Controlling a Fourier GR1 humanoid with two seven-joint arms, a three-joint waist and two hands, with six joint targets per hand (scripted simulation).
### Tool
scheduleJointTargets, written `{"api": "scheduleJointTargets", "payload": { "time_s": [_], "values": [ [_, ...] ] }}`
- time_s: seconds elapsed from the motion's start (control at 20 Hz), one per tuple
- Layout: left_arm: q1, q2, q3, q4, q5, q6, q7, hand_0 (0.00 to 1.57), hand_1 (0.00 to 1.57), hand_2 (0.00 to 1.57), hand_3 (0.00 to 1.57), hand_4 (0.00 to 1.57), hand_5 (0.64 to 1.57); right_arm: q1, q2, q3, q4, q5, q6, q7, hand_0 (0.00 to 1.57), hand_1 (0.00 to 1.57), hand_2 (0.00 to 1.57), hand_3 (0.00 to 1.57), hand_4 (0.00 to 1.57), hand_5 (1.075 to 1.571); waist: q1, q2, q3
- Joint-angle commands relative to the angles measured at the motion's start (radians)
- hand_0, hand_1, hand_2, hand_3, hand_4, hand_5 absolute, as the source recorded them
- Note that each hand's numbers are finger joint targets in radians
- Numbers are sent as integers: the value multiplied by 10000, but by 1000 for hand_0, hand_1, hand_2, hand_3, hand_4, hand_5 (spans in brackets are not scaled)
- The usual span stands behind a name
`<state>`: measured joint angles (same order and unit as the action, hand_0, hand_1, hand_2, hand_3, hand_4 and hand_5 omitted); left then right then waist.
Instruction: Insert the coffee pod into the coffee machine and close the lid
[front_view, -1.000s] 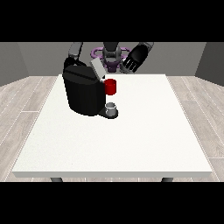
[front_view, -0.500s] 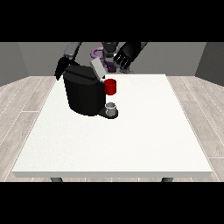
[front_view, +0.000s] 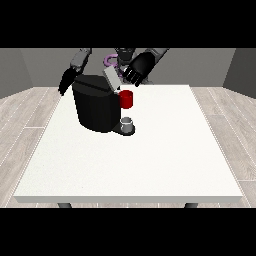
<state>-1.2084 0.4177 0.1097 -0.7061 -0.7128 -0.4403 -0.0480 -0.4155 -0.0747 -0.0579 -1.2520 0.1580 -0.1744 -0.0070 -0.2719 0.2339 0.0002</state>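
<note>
Since the earlier frames, the hand at the view's right (front_view: 136, 70) had come down from beside the robot's chest to just right of the coffee machine's raised lid (front_view: 112, 79); its fingers were curled toward the lid, though whether they touched it or held anything could not be told. From the front, the coffee machine (front_view: 96, 104) stood as a black block on the left half of the far part of the white table (front_view: 150, 160); its grey lid was tilted up and open; a red thing at the machine (front_view: 126, 99) sat at its front face, and a grey thing (front_view: 128, 123), perhaps a cup, stood below on the machine's base. The hand at the view's left (front_view: 67, 80) hung beside the machine's far left corner, partly hidden by the machine, fingers pointing down and seemingly relaxed; no writing or brand could be read; the coffee pod did not plainly show.
</note>
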Motion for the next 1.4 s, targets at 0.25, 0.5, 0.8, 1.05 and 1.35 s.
{"api": "scheduleJointTargets", "payload": {
  "time_s": [0.25, 0.5, 0.8, 1.05, 1.35],
  "values": [
    [-134, -69, -58, 349, -269, 276, 44, 1195, 1195, 1260, 1229, 464, 1571, -145, -69, 41, -109, 77, 15, 188, 0, 0, 0, 0, 186, 1571, -162, 297, 1],
    [-301, -152, -10, 575, -205, 65, 8, 1243, 1243, 1284, 1230, 423, 1571, -61, 364, 386, -151, 336, -313, 90, 0, 0, 0, 0, 0, 1571, -218, 306, -1],
    [-579, 64, 127, 574, -201, 131, -153, 1196, 1196, 1252, 1201, 418, 1571, -618, -563, -367, 59, -172, 325, -25, 0, 0, 0, 0, 0, 1571, -280, 786, 2],
    [-608, 443, 167, 724, -246, -94, -428, 1216, 1216, 1259, 1200, 417, 1571, -441, -211, -276, -64, -167, 43, 147, 0, 0, 0, 0, 0, 1571, -217, 597, -1],
    [-492, -89, -31, 485, -485, 798, -626, 1212, 1212, 1245, 1199, 352, 1571, -629, -39, -79, 119, 219, -340, -177, 0, 0, 0, 0, 0, 1571, 4, 968, 0]
  ]
}}
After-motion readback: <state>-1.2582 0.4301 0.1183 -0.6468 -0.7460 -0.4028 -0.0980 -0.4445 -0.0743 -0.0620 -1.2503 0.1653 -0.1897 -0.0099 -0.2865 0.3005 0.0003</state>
